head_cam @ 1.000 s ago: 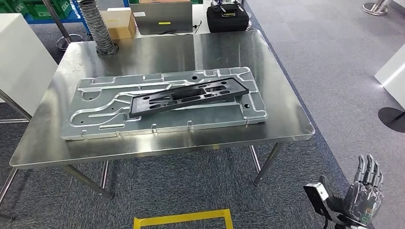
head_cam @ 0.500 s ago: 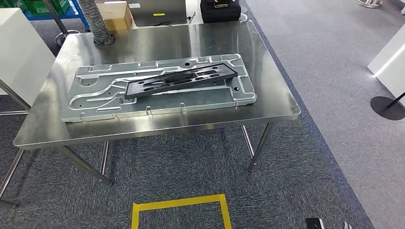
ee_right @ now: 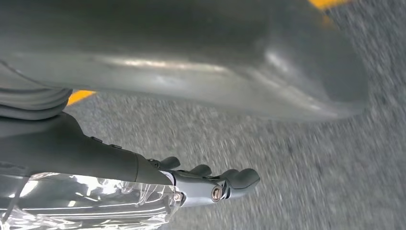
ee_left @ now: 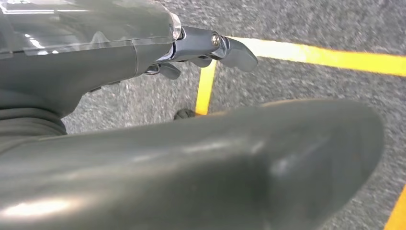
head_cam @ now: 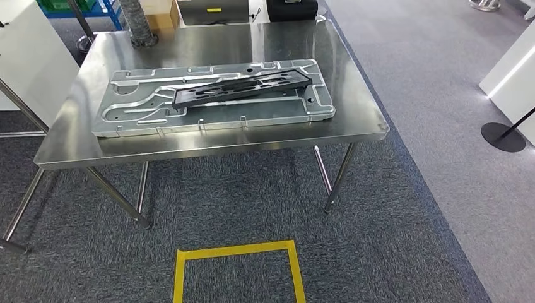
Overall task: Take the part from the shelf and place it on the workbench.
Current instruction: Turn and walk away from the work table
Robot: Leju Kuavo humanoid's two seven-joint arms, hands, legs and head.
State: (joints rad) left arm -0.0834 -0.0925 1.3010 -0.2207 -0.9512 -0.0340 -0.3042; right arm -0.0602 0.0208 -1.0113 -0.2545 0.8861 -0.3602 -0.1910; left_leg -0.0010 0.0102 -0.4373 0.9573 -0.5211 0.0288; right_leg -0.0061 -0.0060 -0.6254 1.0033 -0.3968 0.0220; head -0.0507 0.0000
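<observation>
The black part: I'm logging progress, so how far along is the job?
Placing looks done: the black part lies on the silver plate on the workbench. Nothing is in hand: the left hand and right hand hang empty over carpet, fingers apart. Nothing obvious seems left.

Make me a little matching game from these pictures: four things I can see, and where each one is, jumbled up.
Things:
1. black part
2. silver plate
3. yellow tape square
4. ribbed hose

Places:
A. on the carpet in front of the table
B. at the table's far left corner
C. flat on the steel table
D. lying on the silver plate

Pairs: 1-D, 2-C, 3-A, 4-B
</observation>
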